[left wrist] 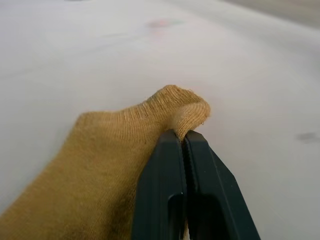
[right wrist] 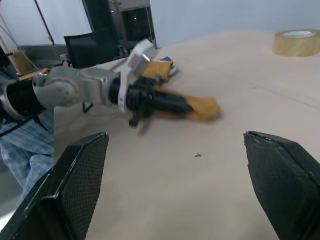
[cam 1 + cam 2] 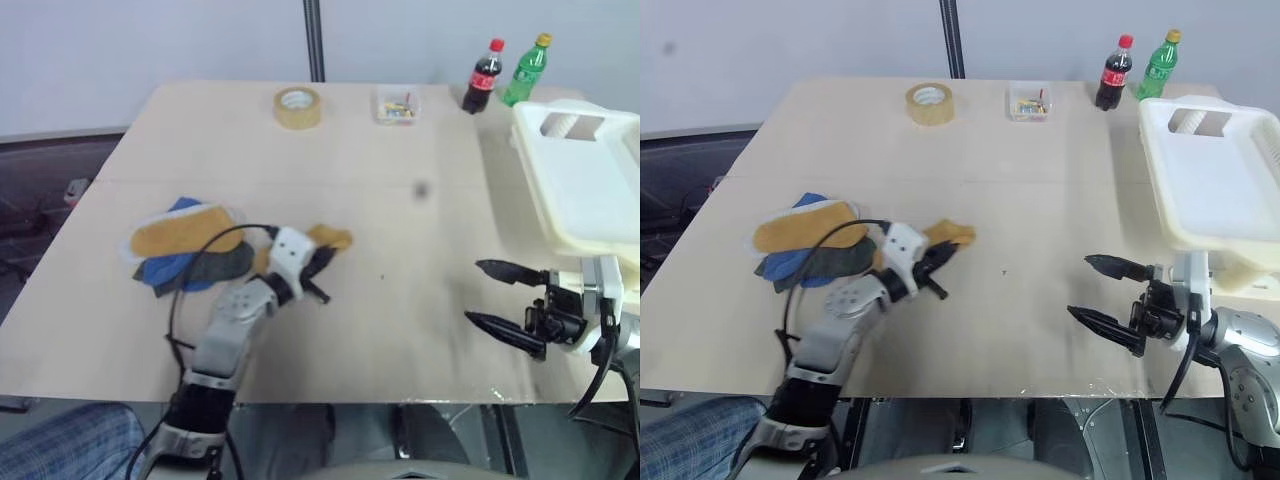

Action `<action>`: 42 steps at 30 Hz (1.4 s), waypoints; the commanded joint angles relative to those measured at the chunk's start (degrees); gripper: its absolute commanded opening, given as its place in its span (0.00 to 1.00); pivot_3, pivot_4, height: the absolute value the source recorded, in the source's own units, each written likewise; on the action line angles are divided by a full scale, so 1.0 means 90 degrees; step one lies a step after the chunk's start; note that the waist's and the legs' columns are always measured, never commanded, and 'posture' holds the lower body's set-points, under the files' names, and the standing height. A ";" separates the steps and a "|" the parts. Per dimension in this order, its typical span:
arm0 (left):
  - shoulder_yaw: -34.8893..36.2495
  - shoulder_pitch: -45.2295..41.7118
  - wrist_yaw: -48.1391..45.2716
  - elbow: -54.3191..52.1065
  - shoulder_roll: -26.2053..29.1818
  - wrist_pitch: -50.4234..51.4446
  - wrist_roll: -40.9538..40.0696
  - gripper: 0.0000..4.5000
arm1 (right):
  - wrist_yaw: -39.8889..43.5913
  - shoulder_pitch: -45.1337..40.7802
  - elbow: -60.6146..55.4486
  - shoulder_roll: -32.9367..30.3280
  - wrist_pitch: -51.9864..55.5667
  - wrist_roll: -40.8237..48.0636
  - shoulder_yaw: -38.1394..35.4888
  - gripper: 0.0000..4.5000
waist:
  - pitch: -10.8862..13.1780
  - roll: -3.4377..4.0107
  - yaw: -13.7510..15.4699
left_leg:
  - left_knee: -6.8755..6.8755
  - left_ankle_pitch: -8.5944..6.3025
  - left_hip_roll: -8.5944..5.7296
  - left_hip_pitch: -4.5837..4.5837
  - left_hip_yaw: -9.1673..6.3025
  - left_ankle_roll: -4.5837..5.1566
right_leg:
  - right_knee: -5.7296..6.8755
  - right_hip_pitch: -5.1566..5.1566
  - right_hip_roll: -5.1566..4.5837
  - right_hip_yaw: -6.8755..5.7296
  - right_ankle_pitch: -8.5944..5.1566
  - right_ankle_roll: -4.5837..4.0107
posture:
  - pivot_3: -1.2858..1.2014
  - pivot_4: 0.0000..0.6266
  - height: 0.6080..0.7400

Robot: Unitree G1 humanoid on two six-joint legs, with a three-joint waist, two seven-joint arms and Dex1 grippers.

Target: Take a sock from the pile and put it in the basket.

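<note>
Left gripper (image 3: 322,262) clamped on mustard sock (image 1: 100,165), just clear of pile (image 3: 185,255) at its 3 o'clock. Thin pinch at cuff: sock may slip out. Right gripper (image 3: 500,300) jaws apart, empty. Basket (image 3: 590,190) at table's 3 o'clock: long carry, sock may snag.

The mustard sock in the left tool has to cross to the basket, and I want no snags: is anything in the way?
Only the right tool, open, hovers near the basket. The table between the mustard sock, pinched in the left tool, and the basket looks bare.
</note>
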 commanded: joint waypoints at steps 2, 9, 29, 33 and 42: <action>-0.0725 -0.0252 -0.0418 -0.0080 -0.0364 0.0212 -0.0033 0.00 | -0.0180 0.0079 -0.0270 -0.0011 -0.0104 0.0072 -0.0231 1.00 | 0.0000 0.0001 0.0001 | 0.0002 0.0000 -0.0003 -0.0001 -0.0001 0.0000 | 0.0000 0.0000 0.0001 -0.0001 0.0000 0.0000 | 0.52 0.24 1.00; -0.1223 -0.0363 -0.0456 0.0040 -0.0800 0.0106 0.0102 0.07 | -0.0359 0.0352 -0.0519 -0.0052 -0.0104 0.0117 -0.0403 1.00 | -0.0002 0.0004 -0.0022 | 0.0002 0.0000 -0.0001 0.0000 -0.0005 0.0000 | 0.0003 0.0001 0.0006 0.0000 0.0000 0.0000 | 0.52 0.24 1.00; 0.0423 -0.0607 -0.0481 0.0223 0.1195 -0.0398 0.0397 0.94 | -0.0234 0.0227 -0.0538 -0.0232 0.0001 0.0226 -0.0409 1.00 | -0.0001 0.0007 -0.0040 | 0.0005 0.0000 0.0010 0.0004 -0.0016 0.0000 | 0.0010 0.0001 0.0022 -0.0006 -0.0001 -0.0002 | 0.52 0.24 1.00; 0.1126 -0.0691 -0.0362 0.0718 0.1678 -0.0344 0.0321 0.94 | -0.0234 -0.0052 -0.0497 -0.0022 -0.0290 0.0164 -0.0319 1.00 | -0.0001 0.0007 -0.0038 | 0.0007 0.0001 0.0008 0.0001 -0.0016 -0.0001 | 0.0007 0.0001 0.0015 -0.0008 0.0000 0.0000 | 0.52 0.24 1.00; 0.1747 -0.0230 -0.0400 0.0650 0.2329 0.0112 0.0180 0.94 | -0.0046 -0.0419 -0.0195 0.0134 -0.0611 -0.0011 -0.0054 1.00 | 0.0001 0.0005 -0.0021 | 0.0005 0.0001 0.0013 -0.0005 -0.0019 -0.0001 | 0.0004 -0.0001 0.0005 -0.0014 0.0000 0.0000 | 0.52 0.24 1.00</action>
